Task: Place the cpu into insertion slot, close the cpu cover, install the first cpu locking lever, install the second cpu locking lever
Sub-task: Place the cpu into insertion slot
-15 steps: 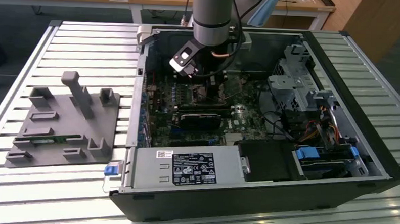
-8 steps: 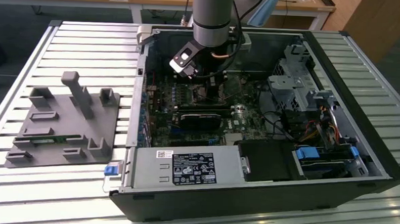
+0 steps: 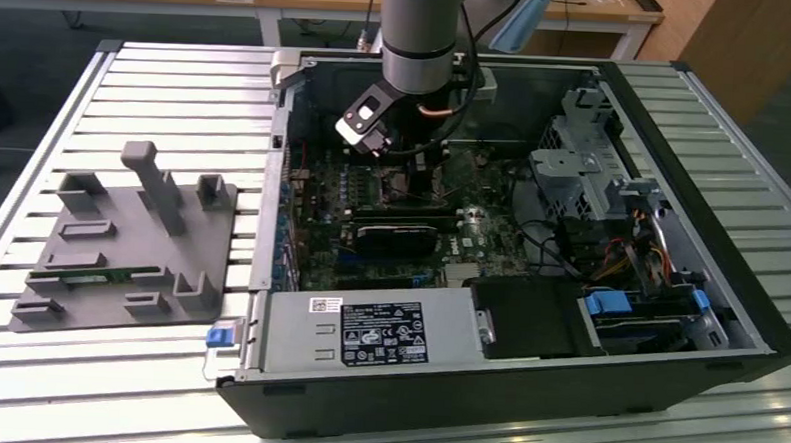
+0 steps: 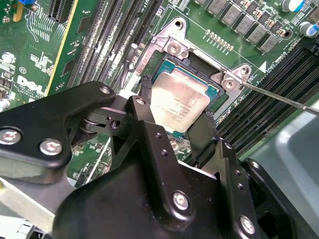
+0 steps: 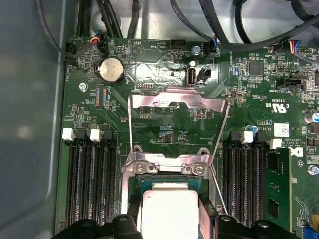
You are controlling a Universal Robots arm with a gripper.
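Note:
The cpu [image 4: 182,97], a silver square chip, sits between the two black fingers [image 4: 146,94] of my gripper [image 4: 179,103], which is shut on its opposite edges. It hangs level right over the insertion slot [image 4: 199,62], whose black frame and silver rim show around it. In the first wrist view the cpu [image 5: 169,206] is held the same way by the gripper [image 5: 169,221], and the cpu cover [image 5: 174,97] stands swung open behind the slot. A thin locking lever [image 5: 218,191] sticks out beside the socket. In the exterior view the gripper [image 3: 387,161] is low over the motherboard.
Long black memory slots [image 5: 92,184] flank the socket on both sides. The open computer case [image 3: 667,123] holds a power supply [image 3: 363,335], a drive cage [image 3: 578,169] and cables. A grey parts fixture [image 3: 127,240] lies on the slatted table at the exterior view's left.

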